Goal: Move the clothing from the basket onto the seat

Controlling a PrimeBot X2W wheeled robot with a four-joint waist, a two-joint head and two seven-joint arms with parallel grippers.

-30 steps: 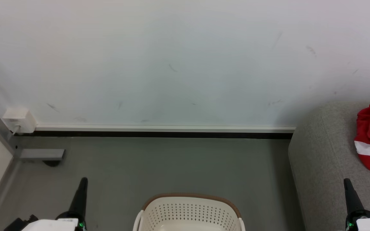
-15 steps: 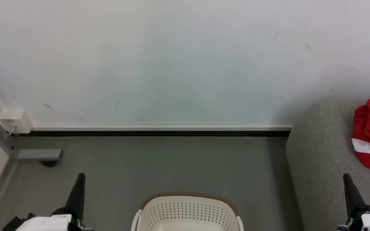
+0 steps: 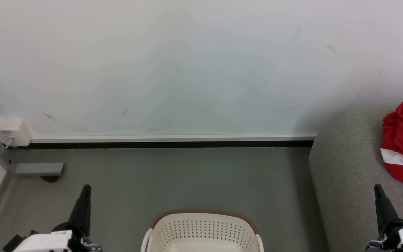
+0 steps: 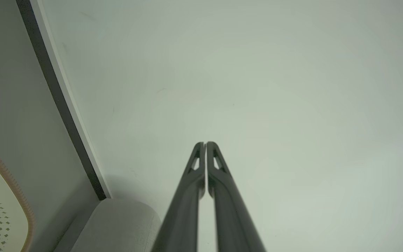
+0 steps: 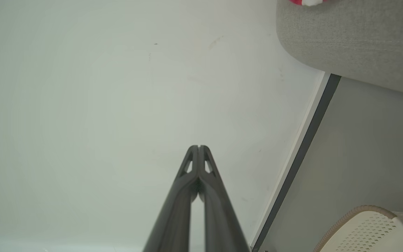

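clothing (image 3: pixel 402 140): a bright red soft fabric garment with a white band. It lies bunched on the seat at the right edge of the head view, partly cut off by the frame.
seat (image 3: pixel 348 168): a large light grey upholstered sofa with a coarse weave and rounded edges. It stands against the pale wall (image 3: pixel 187 70), to the right of the basket and apart from it.
basket (image 3: pixel 201 212): an oval cream-white perforated plastic laundry basket with a brown woven-look rim. It sits on the grey floor (image 3: pixel 187 175) between the two arms, and the part of its inside that shows holds nothing red.
left gripper (image 4: pixel 205 144): two long dark fingers pressed together, holding nothing, pointing at the wall, left of the basket.
right gripper (image 5: pixel 198 147): fingers pressed together, empty, low beside the seat, well short of the clothing.
done: as things lie, the clothing is out of the basket and on the seat.
left to do: probably nothing. The basket's near half is hidden below the picture's edge, so whether more lies there cannot be told.
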